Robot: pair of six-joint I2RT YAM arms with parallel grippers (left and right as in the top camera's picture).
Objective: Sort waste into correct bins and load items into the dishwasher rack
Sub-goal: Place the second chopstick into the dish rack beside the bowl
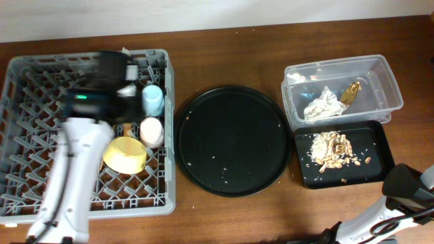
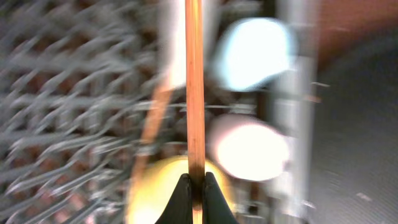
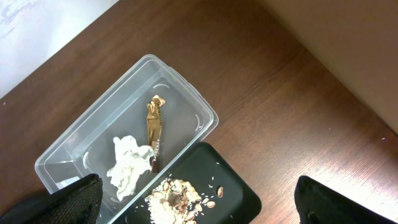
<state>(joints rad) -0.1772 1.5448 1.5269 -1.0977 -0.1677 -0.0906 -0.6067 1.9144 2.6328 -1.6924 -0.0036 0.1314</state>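
Observation:
My left gripper is shut on a wooden chopstick and hangs over the grey dishwasher rack, blurred by motion. In the rack sit a blue cup, a pink cup and a yellow bowl. The clear tub holds the white napkin and gold wrapper. The shallow black tray holds beige food scraps. My right gripper is open and empty above the tub and the tray. The plate is in view.
A large round black plate with a few crumbs lies between the rack and the bins. The right arm rests at the front right corner. Brown wooden table runs along the front.

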